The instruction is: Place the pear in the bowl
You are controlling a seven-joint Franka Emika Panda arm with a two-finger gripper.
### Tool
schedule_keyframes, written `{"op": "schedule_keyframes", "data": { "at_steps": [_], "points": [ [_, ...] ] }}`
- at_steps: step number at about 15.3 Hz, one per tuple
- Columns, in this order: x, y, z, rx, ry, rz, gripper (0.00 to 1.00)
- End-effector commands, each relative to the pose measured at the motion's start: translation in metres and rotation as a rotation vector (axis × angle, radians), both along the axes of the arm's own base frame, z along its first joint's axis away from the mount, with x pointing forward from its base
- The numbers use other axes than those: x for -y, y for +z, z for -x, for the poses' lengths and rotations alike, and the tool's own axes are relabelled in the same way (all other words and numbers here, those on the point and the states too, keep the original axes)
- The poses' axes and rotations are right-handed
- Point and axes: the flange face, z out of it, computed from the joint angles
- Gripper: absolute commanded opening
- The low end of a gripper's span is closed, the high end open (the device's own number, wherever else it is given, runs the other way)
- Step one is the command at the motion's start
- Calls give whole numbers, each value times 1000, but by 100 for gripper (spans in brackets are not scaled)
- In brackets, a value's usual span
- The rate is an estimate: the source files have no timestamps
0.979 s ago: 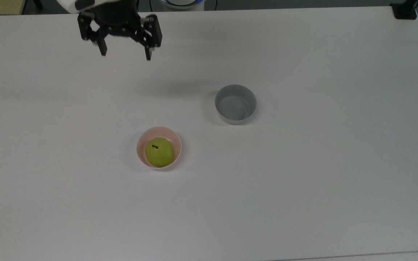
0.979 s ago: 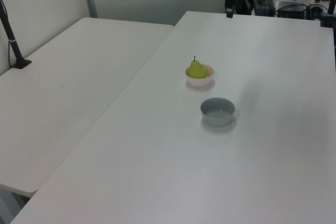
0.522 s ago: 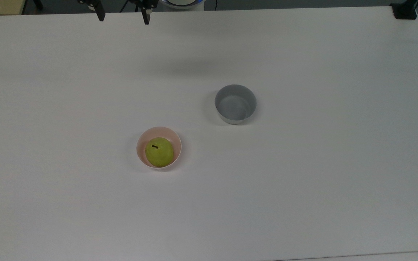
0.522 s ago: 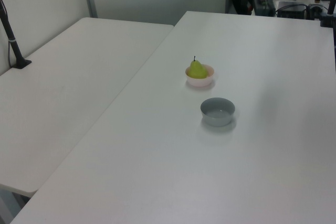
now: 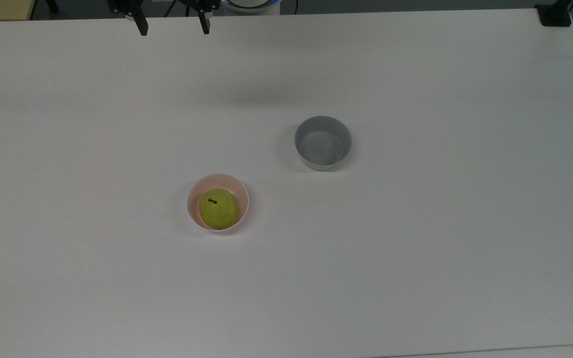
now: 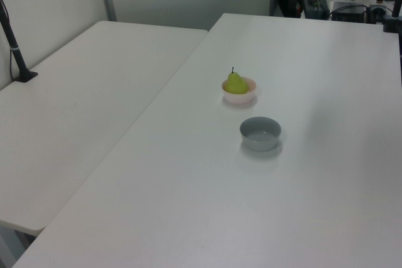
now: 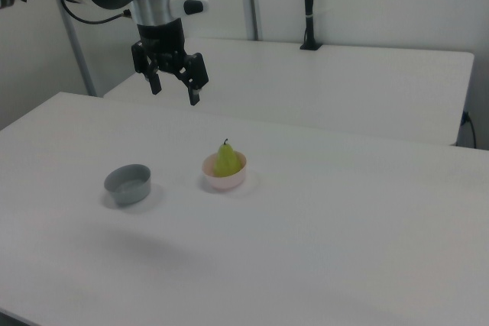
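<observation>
Two bowls and one pear: the pear (image 5: 219,208) sits in the pink bowl (image 5: 194,197), the grey-blue bowl (image 5: 323,142) stands apart. The pincer (image 7: 175,88), fingers apart, has risen slightly since half a second ago.

The tabletop (image 5: 416,248) looks like a matt white laminate, smooth and even. The bowl (image 5: 194,199) has a smooth, faintly glossy pale pink inside, plastic or glazed by its look. The pear (image 5: 219,209) has a smooth, dull yellow-green skin. The grey-blue bowl (image 5: 323,144) appears smooth and satin. The hand (image 7: 174,91) looks like matt black plastic or metal.
</observation>
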Motion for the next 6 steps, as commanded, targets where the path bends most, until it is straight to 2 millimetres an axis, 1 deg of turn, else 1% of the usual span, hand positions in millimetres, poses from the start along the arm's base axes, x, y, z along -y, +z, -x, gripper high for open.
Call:
{"op": "schedule_keyframes", "data": {
  "at_steps": [1, 3, 6],
  "points": [
    [1, -1, 3, 23, 27, -17, 100],
    [1, -2, 4, 22, 57, -11, 100],
    [1, -2, 4, 22, 55, -11, 100]
  ]
}}
